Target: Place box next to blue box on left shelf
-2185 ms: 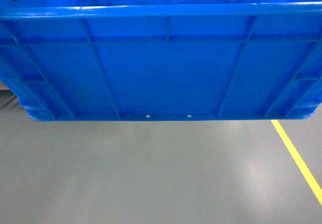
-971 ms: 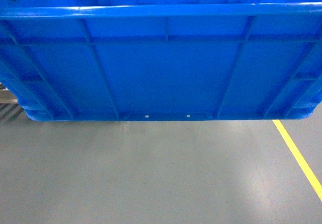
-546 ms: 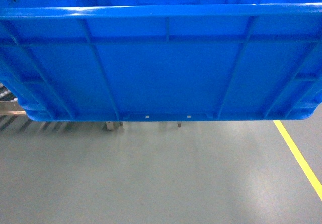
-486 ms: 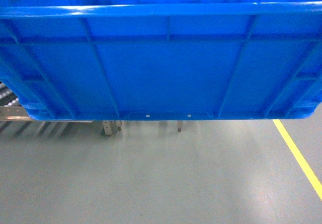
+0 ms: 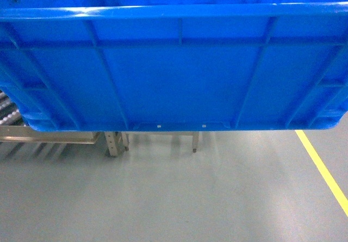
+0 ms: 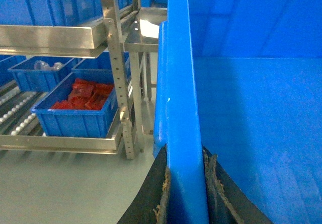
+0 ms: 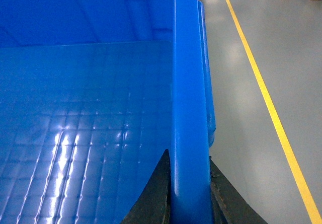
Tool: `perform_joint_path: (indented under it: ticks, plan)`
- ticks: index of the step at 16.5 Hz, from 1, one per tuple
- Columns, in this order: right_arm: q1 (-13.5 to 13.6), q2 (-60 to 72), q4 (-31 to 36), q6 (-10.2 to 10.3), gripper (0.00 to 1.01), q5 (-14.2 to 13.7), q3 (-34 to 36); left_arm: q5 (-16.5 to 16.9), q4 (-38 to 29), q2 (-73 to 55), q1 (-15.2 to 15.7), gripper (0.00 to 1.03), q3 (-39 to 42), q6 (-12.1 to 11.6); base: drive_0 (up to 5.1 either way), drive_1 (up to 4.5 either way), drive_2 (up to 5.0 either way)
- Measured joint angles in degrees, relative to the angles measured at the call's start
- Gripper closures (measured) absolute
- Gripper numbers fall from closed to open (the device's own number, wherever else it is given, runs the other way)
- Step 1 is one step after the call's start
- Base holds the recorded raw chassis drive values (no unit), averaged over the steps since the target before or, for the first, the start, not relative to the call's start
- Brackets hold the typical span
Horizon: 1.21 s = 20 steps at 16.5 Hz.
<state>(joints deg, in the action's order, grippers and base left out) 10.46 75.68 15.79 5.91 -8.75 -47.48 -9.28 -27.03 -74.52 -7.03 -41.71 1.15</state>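
Carrying the box (image 5: 179,73) w/ both arms, held up off the floor (image 5: 179,193) right in front of my head cam, its ribbed long wall filling most of that view. Left tool (image 6: 185,194) is clamped on the box's left wall, one pad each side of the rim; right tool (image 7: 188,194) is clamped the same way on the right wall.

Handling, my guess: hard moulded plastic, stiff, won't flex much. It looks empty inside, so prob light for its size, but wide and awkward. The walls are smooth and glossy, so pads could slip if I tilt. A grip at mid-wall on opposite sides, as now, seems the sensible hold; keep it level.

Views differ a lot. Head cam is nearly blocked: only floor, a yellow line (image 5: 321,168) and some rack legs below the box's base. Left wrist cam shows what matters: the left shelf (image 6: 20,116) w/ roller rails, and a blue box (image 6: 78,110) holding red items on it, near the box's left side. Right wrist cam shows only the gridded box bottom and floor.
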Motion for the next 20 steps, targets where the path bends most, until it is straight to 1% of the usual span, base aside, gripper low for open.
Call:
perform_joint_path:
  ticks: [12,13,20]
  plan:
    - [0.0,0.0,0.0,0.0,0.92,0.0,0.0,0.0,0.0,0.0,0.0,0.92,0.0,0.0,0.0,4.05,-4.1]
    - [0.0,0.1,-0.4,0.0,0.92,0.0,0.0,0.0,0.4,-0.1,0.0,0.92,0.0,0.0,0.0,0.0,0.0]
    - [0.0,0.0,0.0,0.0,0.92,-0.1,0.0,0.0,0.0,-0.1,-0.1,0.92,0.0,0.0,-5.0,2.27,2.5]
